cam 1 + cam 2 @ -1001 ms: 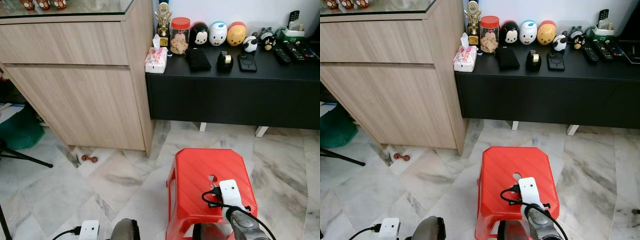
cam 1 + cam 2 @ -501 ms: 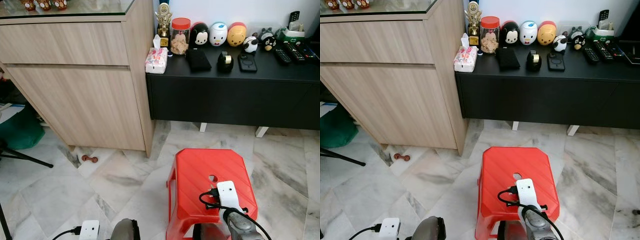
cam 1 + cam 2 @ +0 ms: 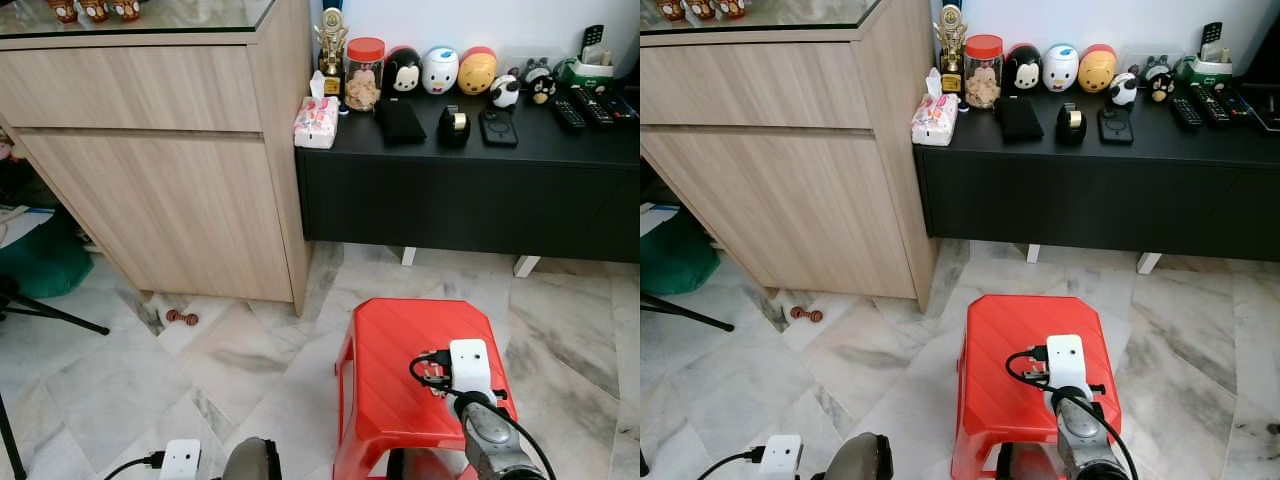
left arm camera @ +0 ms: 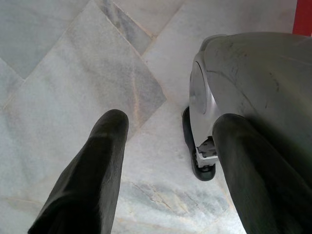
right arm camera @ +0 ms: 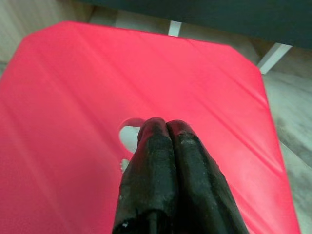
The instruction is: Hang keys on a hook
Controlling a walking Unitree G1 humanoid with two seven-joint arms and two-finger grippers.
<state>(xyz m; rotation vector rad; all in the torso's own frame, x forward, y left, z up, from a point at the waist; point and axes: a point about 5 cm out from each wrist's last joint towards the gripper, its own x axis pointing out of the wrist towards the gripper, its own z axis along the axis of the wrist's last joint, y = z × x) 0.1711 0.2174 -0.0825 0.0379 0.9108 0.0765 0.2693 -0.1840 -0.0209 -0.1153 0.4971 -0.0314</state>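
My right arm reaches over a red plastic stool (image 3: 390, 340); its white wrist camera box (image 3: 471, 365) sits above the stool's top. In the right wrist view my right gripper (image 5: 165, 125) is shut, its two black fingers (image 5: 183, 146) pressed together just above the round hole (image 5: 127, 136) in the stool's seat. A small pale bit (image 5: 124, 165) shows beside the fingers; I cannot tell what it is. My left gripper (image 4: 168, 122) hangs low over the marble floor, open, with nothing between its fingers.
A light wooden cabinet (image 3: 150, 150) stands at the left. A black low sideboard (image 3: 470, 180) at the back carries a tissue pack (image 3: 314, 121), a jar, toy figures and remote controls. A small red object (image 3: 180, 317) lies on the floor by the cabinet.
My right wrist has moved slightly forward over the stool's seat. The camera has shifted a little. The left arm has stayed still.
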